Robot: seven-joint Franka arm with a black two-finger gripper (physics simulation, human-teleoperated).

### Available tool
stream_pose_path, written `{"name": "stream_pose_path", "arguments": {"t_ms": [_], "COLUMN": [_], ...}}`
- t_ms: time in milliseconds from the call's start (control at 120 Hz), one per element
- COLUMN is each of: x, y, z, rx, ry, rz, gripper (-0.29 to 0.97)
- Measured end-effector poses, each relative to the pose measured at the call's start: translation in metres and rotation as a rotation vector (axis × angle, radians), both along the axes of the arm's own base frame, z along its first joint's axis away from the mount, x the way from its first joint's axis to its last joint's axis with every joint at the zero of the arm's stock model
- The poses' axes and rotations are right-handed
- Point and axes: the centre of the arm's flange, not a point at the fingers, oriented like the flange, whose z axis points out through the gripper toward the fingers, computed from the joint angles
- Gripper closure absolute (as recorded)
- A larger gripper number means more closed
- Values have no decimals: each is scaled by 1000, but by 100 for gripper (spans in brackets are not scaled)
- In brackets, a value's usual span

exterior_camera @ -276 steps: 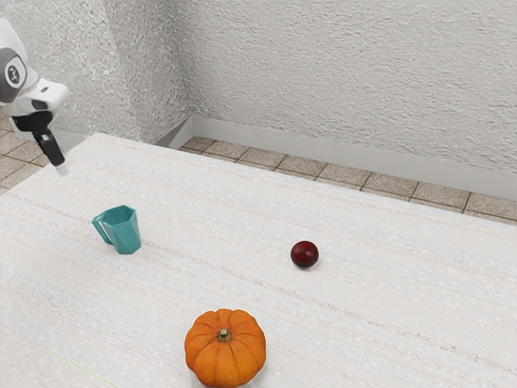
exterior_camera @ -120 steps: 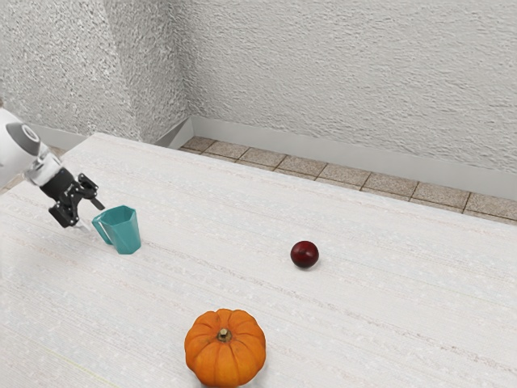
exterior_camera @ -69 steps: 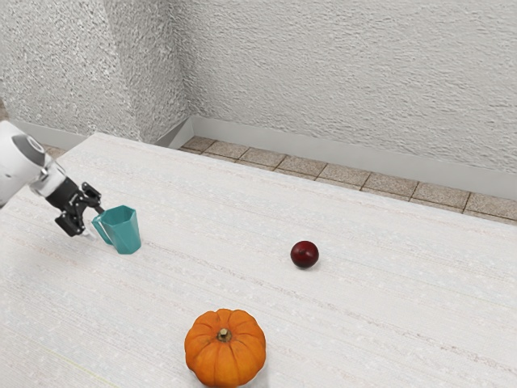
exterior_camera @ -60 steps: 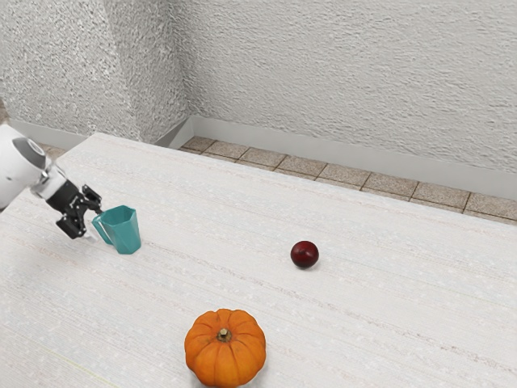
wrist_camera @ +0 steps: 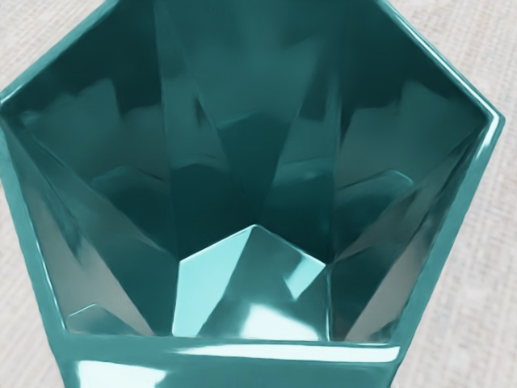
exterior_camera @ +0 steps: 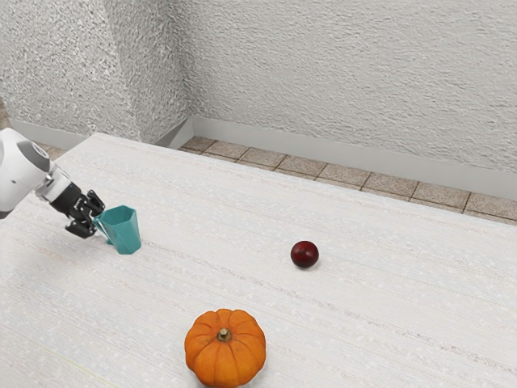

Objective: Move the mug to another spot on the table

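Just beside the gripper (exterior_camera: 94,217), the mug (exterior_camera: 123,229)

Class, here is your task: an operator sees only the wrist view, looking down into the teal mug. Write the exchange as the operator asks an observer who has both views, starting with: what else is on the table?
Observer: An orange pumpkin sits on the table, well apart from the mug.
Operator: Anything else out there?
Observer: A dark red round fruit lies off toward the exterior view's right of the mug.
Operator: Where is the gripper relative to the mug?
Observer: The gripper is right beside the mug, on the side facing the exterior view's left.
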Motion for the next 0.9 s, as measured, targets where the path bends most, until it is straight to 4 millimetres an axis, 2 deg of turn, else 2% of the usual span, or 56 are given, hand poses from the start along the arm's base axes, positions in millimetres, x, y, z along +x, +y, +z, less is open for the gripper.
{"name": "stream_pose_path", "arguments": {"t_ms": [275,483,633,767,900], "x": [1,3,9,26,47], "y": [1,2,-2,-30,-76], "z": [1,10,27,39,45], "rx": [7,11,7,-1,-7], "ry": [-4,-22,-57,-82,-93], "rz": [10,18,22,-17,-87], "gripper": [60,61,62,63,63]}}
